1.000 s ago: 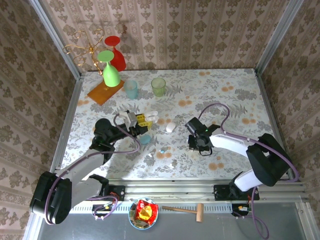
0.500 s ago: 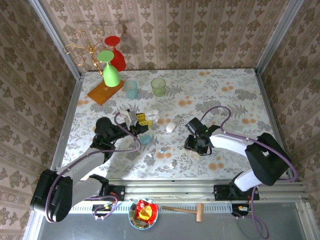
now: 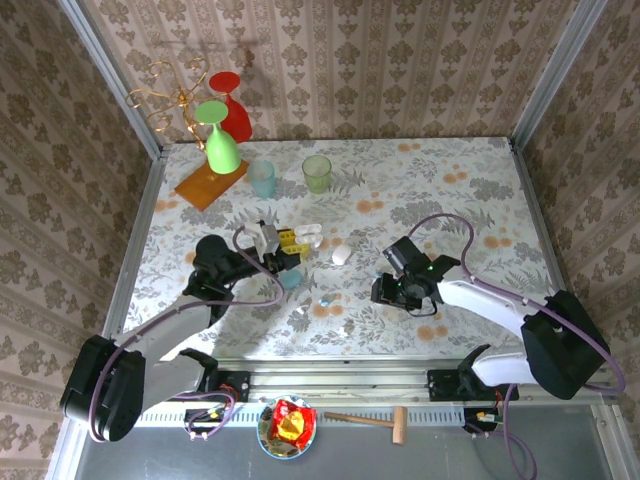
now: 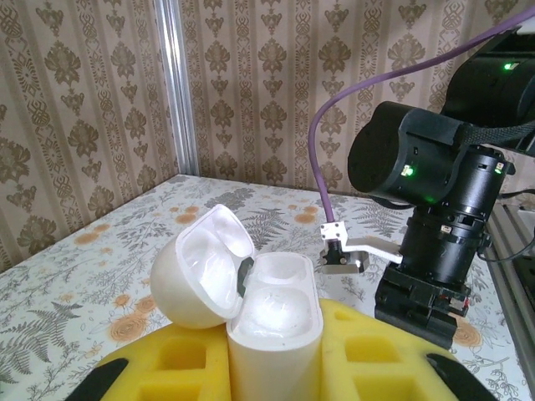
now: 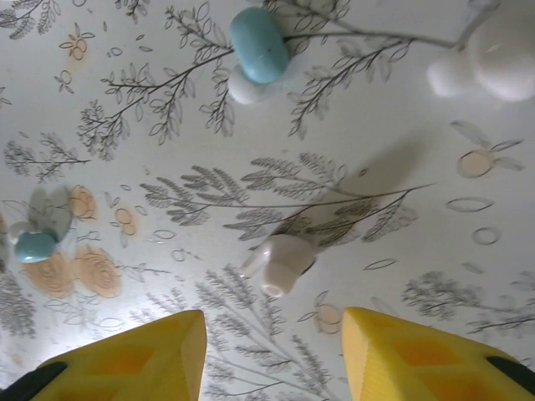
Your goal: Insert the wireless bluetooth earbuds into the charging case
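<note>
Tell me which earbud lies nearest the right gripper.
The all-white earbud, lying just ahead of the right gripper's open jaws. The blue-capped earbud farther ahead and the second blue-capped one off to the side sit farther away.

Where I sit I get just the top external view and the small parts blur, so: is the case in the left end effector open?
Observer: Yes. On the left wrist view the white case stands clamped in the left end effector, its lid hinged back.
Operator: Anything in it?
Observer: I see no bud seated in its base.
Operator: What's under the right arm?
Observer: On the right wrist view a white earbud lies on the table just ahead of the open right end effector, untouched.
</note>
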Tool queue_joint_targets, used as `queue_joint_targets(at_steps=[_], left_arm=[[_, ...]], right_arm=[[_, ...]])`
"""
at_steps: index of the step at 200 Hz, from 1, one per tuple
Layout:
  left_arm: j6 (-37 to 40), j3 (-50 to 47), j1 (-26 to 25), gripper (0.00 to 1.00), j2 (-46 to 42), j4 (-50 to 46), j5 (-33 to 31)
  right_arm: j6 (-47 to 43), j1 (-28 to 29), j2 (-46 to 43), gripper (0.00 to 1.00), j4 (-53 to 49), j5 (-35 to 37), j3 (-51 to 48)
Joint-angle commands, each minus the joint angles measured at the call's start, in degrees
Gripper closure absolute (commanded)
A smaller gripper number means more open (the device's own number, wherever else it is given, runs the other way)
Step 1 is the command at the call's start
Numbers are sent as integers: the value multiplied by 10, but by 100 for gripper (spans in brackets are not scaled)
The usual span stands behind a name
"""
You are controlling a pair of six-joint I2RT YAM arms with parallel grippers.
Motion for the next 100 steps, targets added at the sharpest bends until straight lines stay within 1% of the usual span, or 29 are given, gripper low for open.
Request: queue_joint_targets(at_steps=[1, 30, 55, 76, 100], left_arm=[[11, 20, -3, 100, -1, 16, 2], [14, 20, -6, 100, -4, 8, 0], [19, 16, -7, 100, -11, 1, -6], [21, 9, -6, 100, -19, 0, -15], [20, 6, -5, 100, -21, -3, -16]], right_arm=[[-64, -15, 1, 56, -8, 10, -8], [-75, -21, 37, 59, 3, 2, 13], [-58, -21, 67, 60, 11, -5, 25], [-47, -21, 89, 63, 11, -5, 29], [-44, -17, 108, 63, 25, -22, 32]])
